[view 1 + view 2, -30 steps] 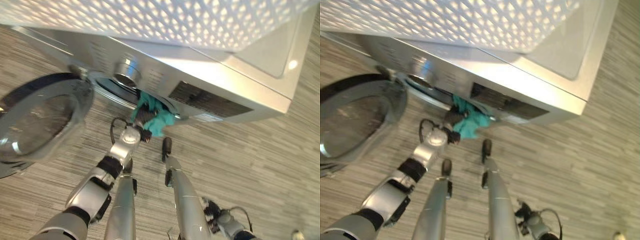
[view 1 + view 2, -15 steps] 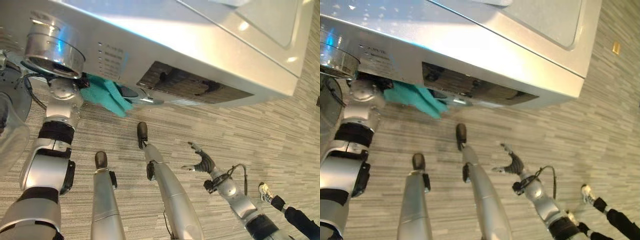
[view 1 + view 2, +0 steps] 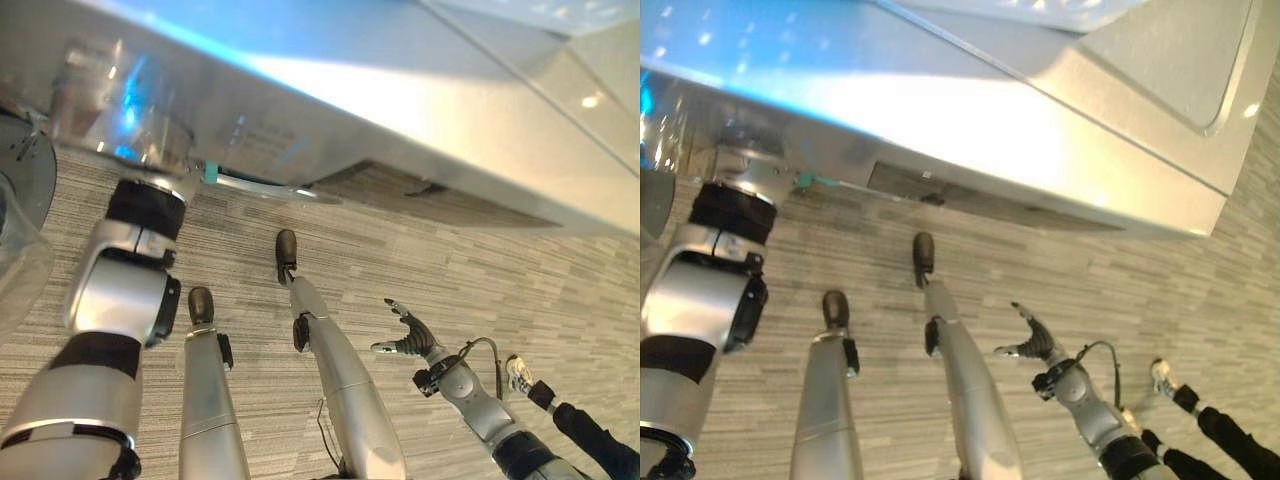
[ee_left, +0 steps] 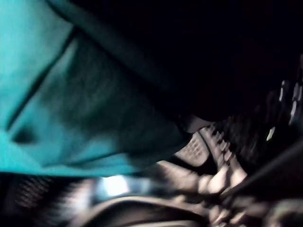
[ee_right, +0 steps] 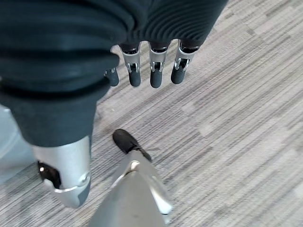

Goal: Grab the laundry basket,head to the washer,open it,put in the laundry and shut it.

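Floor and washer

We see the washer (image 3: 1060, 130) standing on grey striped carpet floor (image 3: 560, 290); a person's shoe (image 3: 1163, 376) rests there.

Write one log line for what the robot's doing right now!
step: loading washer | left arm: reaching into washer, hand hidden | teal cloth: inside, by left hand | right hand: open, idle over floor | person's shoe: nearby

I can read no text: the silver-grey metal washing machine (image 3: 420, 110) before me bears only blurred marks (on its front panel).
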